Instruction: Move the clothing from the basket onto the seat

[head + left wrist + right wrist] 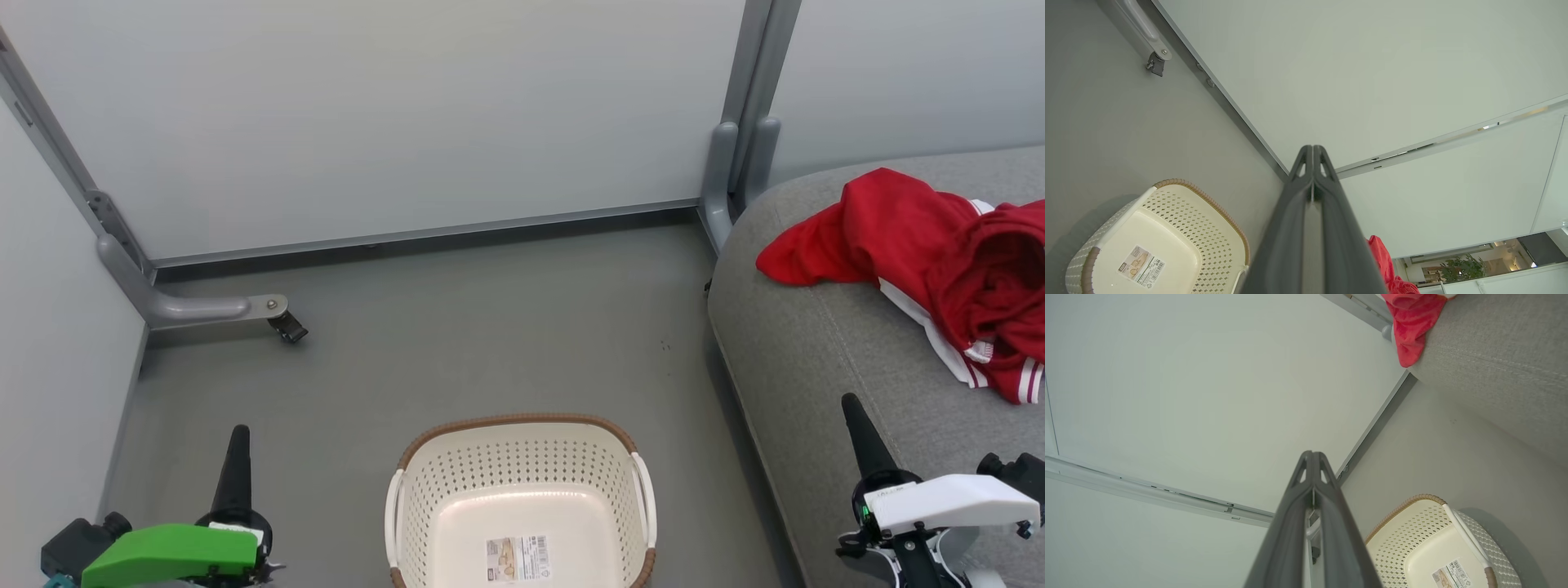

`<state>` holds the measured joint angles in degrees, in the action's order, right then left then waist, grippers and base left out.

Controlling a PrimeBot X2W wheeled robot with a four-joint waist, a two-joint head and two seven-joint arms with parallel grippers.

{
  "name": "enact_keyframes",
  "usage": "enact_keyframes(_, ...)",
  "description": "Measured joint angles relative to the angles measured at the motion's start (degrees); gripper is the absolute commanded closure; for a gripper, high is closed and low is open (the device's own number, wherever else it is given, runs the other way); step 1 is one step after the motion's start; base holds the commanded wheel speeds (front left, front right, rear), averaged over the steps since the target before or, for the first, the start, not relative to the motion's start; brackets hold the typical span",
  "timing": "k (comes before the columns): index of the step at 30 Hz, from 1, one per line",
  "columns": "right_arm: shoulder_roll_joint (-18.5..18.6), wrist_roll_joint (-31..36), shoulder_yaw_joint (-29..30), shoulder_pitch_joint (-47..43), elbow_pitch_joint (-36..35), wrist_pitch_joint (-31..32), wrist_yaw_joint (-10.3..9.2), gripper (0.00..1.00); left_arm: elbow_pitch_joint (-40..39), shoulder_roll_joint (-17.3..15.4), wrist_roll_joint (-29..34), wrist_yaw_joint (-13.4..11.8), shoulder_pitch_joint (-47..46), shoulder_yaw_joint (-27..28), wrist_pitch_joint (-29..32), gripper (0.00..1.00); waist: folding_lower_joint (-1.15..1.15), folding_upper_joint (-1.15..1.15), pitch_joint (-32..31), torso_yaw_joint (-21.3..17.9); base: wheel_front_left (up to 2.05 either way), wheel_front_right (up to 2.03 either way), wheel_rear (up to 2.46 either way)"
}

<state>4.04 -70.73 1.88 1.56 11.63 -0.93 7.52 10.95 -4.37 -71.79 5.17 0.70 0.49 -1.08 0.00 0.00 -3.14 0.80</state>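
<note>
Red clothing (922, 245) is lying in a crumpled heap on the grey fabric seat (816, 351) at the right of the head view, with one loose flap trailing toward the seat's rounded corner. The heap is running off the right edge of that view, so its full spread is cut off. Its folds are hiding where one garment ends and another begins. White stripe trim is showing along its lower edge.

The cream perforated laundry basket (522, 461) is standing on the grey floor (457, 327), near the seat but apart from it and well apart from the clothing. The bottom edge of the view is cutting off its near end. Its smooth bottom is showing, carrying a small label (517, 559) whose print is too small to read.

The left claw (238, 437) is hanging over the floor to the left of the basket. In the left wrist view its two dark fingers (1290, 212) are lying pressed together along their length, pinching nothing. The right claw (853, 408) is hanging over the front of the seat, near the clothing without touching it. In the right wrist view its fingers (1290, 506) are likewise meeting at the tips around nothing. Both arms are mostly cut off by the frame.

Pale partition panels (392, 114) are closing off the space behind, with a grey foot and caster (287, 327) resting on the floor. A blurred plant (1461, 267) is showing beyond the panels in the left wrist view.
</note>
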Motion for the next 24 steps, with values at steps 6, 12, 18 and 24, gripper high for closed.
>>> enact_keyframes(6, 0.0, -3.2, 0.4, 0.4, 0.4, 0.8, -0.01, 1.00, 0.4, 0.0, -3.2, 0.4, -0.8, 0.6, 0.7, 1.00, 0.00, 0.00, 0.4, -0.1, 0.00, 0.00, 0.00)
enact_keyframes(12, 0.0, -6.4, 0.8, 1.2, 0.7, 1.7, -0.02, 1.00, 0.8, 0.0, -6.4, 0.7, -1.8, 1.1, 1.6, 1.00, 0.00, 0.00, 0.8, -0.2, 0.00, 0.00, 0.00)
enact_keyframes(18, 0.0, -9.3, 1.1, 1.6, 1.0, 2.4, -0.02, 1.00, 1.2, 0.0, -9.0, 0.9, -2.6, 1.5, 2.4, 1.00, 0.00, 0.00, 1.2, -0.3, 0.00, 0.00, 0.00)
enact_keyframes(24, 0.0, -12.1, 1.5, 2.3, 1.3, 3.1, -0.02, 1.00, 1.6, 0.0, -11.7, 1.2, -3.4, 2.0, 3.1, 1.00, 0.00, 0.00, 1.6, -0.4, 0.00, 0.00, 0.00)
